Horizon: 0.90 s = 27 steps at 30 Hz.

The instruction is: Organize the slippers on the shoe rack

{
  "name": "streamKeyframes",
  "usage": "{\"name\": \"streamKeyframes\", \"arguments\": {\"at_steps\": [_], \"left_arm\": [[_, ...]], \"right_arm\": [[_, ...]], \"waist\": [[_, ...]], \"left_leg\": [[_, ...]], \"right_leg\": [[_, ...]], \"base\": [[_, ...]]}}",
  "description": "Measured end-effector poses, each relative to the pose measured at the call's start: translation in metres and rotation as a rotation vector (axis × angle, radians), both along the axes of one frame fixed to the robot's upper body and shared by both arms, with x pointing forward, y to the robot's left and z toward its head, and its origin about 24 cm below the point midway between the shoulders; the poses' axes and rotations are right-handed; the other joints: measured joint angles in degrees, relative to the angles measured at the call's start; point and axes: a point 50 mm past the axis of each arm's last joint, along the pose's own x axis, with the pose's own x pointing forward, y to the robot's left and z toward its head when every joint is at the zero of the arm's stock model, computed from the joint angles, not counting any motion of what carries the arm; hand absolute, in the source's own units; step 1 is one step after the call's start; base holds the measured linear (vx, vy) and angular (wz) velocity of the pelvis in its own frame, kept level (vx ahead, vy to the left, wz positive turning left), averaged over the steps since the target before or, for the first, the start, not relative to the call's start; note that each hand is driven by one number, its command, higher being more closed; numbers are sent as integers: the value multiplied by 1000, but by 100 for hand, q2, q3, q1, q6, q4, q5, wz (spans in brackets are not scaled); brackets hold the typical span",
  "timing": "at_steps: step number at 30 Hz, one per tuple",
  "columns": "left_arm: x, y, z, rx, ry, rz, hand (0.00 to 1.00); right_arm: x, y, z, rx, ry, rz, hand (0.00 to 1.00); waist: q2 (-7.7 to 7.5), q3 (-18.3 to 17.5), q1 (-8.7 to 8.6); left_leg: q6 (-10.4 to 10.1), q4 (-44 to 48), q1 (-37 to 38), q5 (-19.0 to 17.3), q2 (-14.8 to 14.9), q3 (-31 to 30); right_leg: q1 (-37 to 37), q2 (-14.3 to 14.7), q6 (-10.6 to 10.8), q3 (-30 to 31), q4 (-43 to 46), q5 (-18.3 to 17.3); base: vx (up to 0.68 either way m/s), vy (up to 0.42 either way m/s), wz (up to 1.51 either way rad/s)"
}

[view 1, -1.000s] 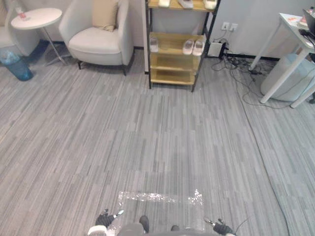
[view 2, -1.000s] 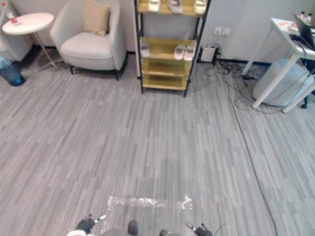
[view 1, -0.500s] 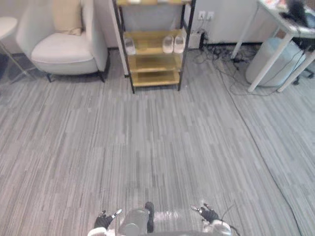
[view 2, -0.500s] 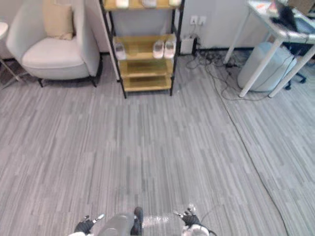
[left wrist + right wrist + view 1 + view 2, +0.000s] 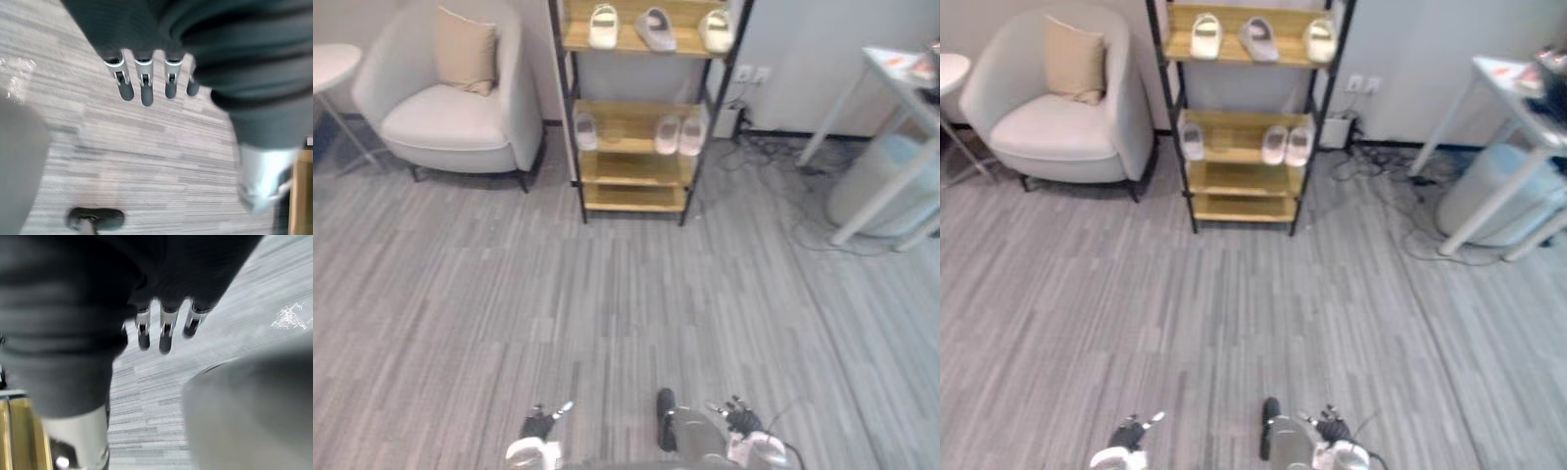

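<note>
The left hand [image 5: 540, 428] and right hand [image 5: 741, 420] hung with fingers loose and apart, holding nothing, probably since the slippers [image 5: 667, 135] sat on the shoe rack [image 5: 634, 199] well ahead of both.

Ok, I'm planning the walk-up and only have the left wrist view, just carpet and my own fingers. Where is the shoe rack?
Observer: The shoe rack stands some way straight ahead, just right of an armchair.
Operator: Anything on its top shelf?
Observer: Three slippers: a grey slipper lies between a left pale slipper and a right pale slipper.
Operator: And the shelf below?
Observer: A single slipper sits at its left end and a pair sits side by side at its right end.
</note>
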Motion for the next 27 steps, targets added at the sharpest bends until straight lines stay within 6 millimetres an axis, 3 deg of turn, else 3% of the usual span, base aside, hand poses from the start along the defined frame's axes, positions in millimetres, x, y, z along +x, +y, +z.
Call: {"name": "streamKeyframes", "arguments": {"at_steps": [1,2,4,6,7,8,10,12,13,14,15,16,17,18,19,20,21,23,25,26,27], "left_arm": [[-1,3,1,2,-6,22,0],[4,6,4,11,-29,25,0],[7,9,6,21,-48,22,0],[12,7,9,23,-73,4,0],[13,7,9,23,-76,2,0],[16,4,10,23,-82,-18,0],[16,3,10,18,-88,-10,0],[16,2,10,8,-93,-2,0],[14,14,10,38,-88,-2,0],[13,16,10,45,-84,-4,0],[13,17,10,48,-81,-4,0],[10,19,9,54,-63,-10,0],[9,20,8,58,-54,-18,0],[10,19,7,65,-41,-53,0],[10,18,6,65,-33,-65,0],[6,14,4,64,-12,-100,0],[6,13,4,65,-9,-106,0],[7,13,2,71,8,-141,0],[8,13,2,71,8,-144,0],[11,12,3,74,2,-148,0],[6,12,2,74,11,-147,0]], "right_arm": [[-1,0,0,-3,4,1,0],[-1,5,-1,7,2,-4,0],[-1,11,-1,21,0,-1,0],[13,20,2,46,-26,9,0],[13,21,2,47,-27,9,0],[17,23,3,53,-36,12,0],[10,24,0,56,-11,11,0],[2,28,-5,65,34,23,0],[-5,39,-9,89,62,38,0],[-8,42,-10,98,66,40,0],[-8,44,-10,101,63,41,0],[-7,45,-10,103,60,43,0],[-9,47,-10,111,64,44,0],[-5,45,-9,109,49,49,0],[-5,44,-8,105,43,49,0],[-2,40,-6,93,24,50,0],[-2,39,-6,92,22,51,0],[5,36,-3,83,-10,52,0],[9,33,-1,74,-24,50,0],[13,29,1,63,-33,54,0],[13,27,1,58,-33,54,0]], "waist": [[-13,112,89],[-57,189,136],[-162,216,175],[-155,216,280],[-155,217,293],[-126,218,324],[-55,189,428],[-41,122,496],[-394,-71,498],[-531,-172,507],[-563,-203,513],[-619,-198,514],[-634,-188,498],[-618,-133,435],[-598,-110,432],[-482,-61,383],[-479,-62,370],[-496,-43,174],[-497,4,128],[-471,104,122],[-464,145,124]], "left_leg": [[-95,1242,-502,195,393,437],[-89,1711,-809,-18,563,860],[0,1625,-1116,-191,532,1151],[161,284,-1916,-354,125,1361],[176,48,-1982,-332,51,1358],[187,-1314,-2188,91,-226,1243],[109,-2686,-2264,725,-357,1060],[289,-2715,-2343,1360,-306,962],[493,-2467,-2292,1535,-538,1208],[649,-2438,-2251,1381,-629,1337],[669,-2456,-2195,1319,-665,1380],[672,-2583,-1886,1158,-739,1499],[687,-2633,-1686,1045,-791,1504],[689,-2729,-1156,816,-887,1461],[690,-2774,-931,727,-909,1441],[707,-2980,-286,565,-953,1333],[718,-3025,-188,559,-954,1313],[698,-3399,337,521,-946,960],[618,-3516,533,472,-945,803],[578,-3576,733,374,-913,676],[513,-3582,877,195,-874,584]], "right_leg": [[583,103,-96,-21,-404,-66],[1169,111,-161,-36,-736,-108],[1560,76,-182,-7,-1037,-122],[1979,-26,-128,138,-1500,-193],[2000,-41,-105,162,-1521,-222],[2130,-98,-30,202,-1587,-362],[2312,-75,38,260,-1607,-680],[2549,-41,157,378,-1547,-1037],[2679,-362,68,509,-1322,-1333],[2510,-496,51,636,-924,-1372],[2381,-554,75,724,-653,-1357],[1878,-659,464,945,664,-1201],[1620,-708,805,1048,1430,-983],[1178,-825,1194,1075,2837,-583],[1068,-888,1127,931,3257,-557],[757,-1042,881,389,3896,-668],[700,-1058,850,311,3907,-715],[199,-1049,692,-517,3049,-1075],[-72,-978,652,-674,2232,-1047],[-223,-824,535,-706,1321,-841],[-240,-621,509,-691,179,-272]], "base": [[559,-162,14],[637,-184,8],[428,-111,-4],[457,-18,-33],[393,53,-31],[313,67,-11],[424,162,-15],[526,247,-26],[552,194,-33],[567,174,-34],[563,204,-44],[438,185,-30],[647,293,-22],[435,191,2],[731,300,15],[502,183,18],[574,162,50],[445,49,83],[442,-17,63],[606,-60,61],[583,-76,48]]}}
